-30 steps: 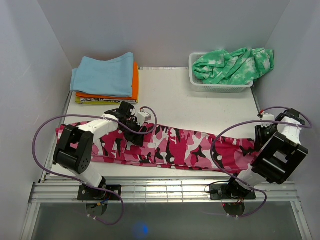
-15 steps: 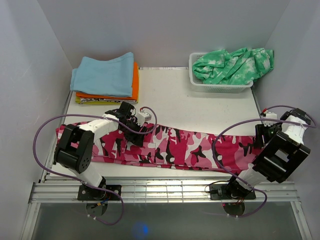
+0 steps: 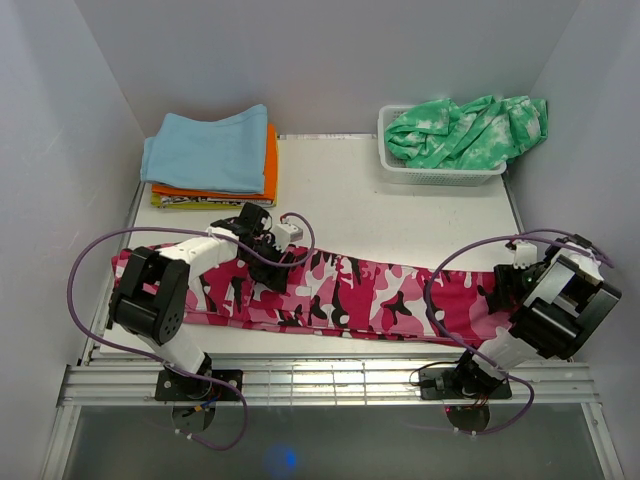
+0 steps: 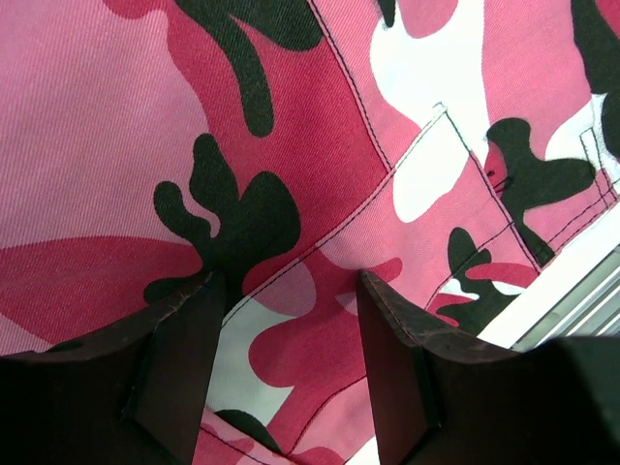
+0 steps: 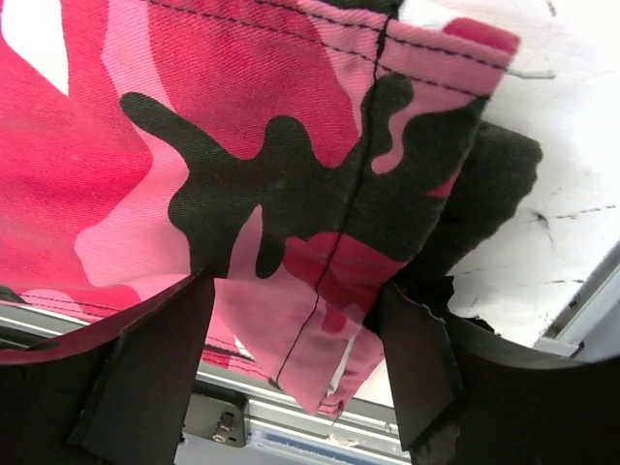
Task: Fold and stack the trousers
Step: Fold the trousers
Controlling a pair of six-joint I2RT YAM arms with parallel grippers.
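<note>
Right gripper [image 5: 291, 310]: jaws wide, straddling hem corner of trousers [image 3: 350, 290], nothing clamped. Left gripper [image 4: 286, 291]: jaws also apart, low over pocket seam, holding nothing. Trousers lie flat, lengthwise along near part of table [image 3: 400, 200], well apart from folded stack [image 3: 210, 160]. Risk: hem looks layered, so closing may catch top layer only and fold splits. Corner sits at table's near edge, could slide off. Right arm tucked tight by wall, wrist angled down. Left arm reaches forward, wrist bent down.
</note>
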